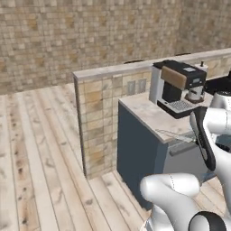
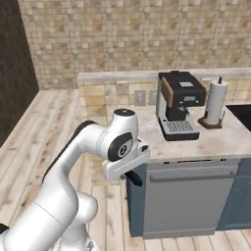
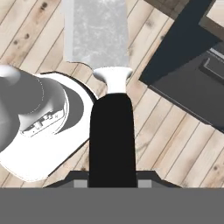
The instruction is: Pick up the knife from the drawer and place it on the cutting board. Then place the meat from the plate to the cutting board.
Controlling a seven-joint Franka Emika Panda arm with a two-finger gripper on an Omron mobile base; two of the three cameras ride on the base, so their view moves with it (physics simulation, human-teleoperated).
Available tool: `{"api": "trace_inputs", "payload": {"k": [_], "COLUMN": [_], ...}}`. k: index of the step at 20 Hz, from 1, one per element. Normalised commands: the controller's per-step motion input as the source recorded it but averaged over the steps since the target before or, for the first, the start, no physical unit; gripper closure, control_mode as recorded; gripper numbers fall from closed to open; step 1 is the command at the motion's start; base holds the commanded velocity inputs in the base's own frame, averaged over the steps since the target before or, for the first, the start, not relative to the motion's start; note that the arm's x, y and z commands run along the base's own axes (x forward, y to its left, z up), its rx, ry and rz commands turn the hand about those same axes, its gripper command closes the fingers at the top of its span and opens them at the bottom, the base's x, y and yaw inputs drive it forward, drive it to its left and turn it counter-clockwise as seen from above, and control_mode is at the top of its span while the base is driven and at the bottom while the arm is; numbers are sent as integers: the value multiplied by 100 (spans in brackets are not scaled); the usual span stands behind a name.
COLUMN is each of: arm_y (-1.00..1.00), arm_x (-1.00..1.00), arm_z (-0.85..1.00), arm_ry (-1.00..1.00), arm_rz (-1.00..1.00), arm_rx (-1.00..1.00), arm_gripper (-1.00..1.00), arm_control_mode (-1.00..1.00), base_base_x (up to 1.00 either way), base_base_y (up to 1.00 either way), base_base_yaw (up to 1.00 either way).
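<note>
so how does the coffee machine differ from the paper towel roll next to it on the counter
The coffee machine is a boxy body, black and silver with a brown side panel; the paper towel roll is a slim white cylinder. The machine is wider and sits left of the roll in the right base view. The roll stands on a small dark base with a thin post on top. Both stand upright on the counter.

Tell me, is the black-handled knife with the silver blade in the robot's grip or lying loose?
In its grip: the gripper is shut on the knife, handle between the fingertips, blade pointing out over the wooden floor.
</note>
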Motion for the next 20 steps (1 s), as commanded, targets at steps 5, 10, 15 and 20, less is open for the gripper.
{"api": "trace_inputs", "payload": {"k": [5,10,15,20], "arm_y": [0,0,0,0], "arm_x": [0,0,0,0], "arm_z": [0,0,0,0], "arm_ry": [0,0,0,0], "arm_rz": [0,0,0,0], "arm_rx": [0,0,0,0], "arm_gripper": [100,100,100,100], "arm_control_mode": [100,100,100,100], "base_base_x": [51,60,57,53], "base_base_y": [93,87,76,67], "base_base_yaw": [12,7,1,0]}}
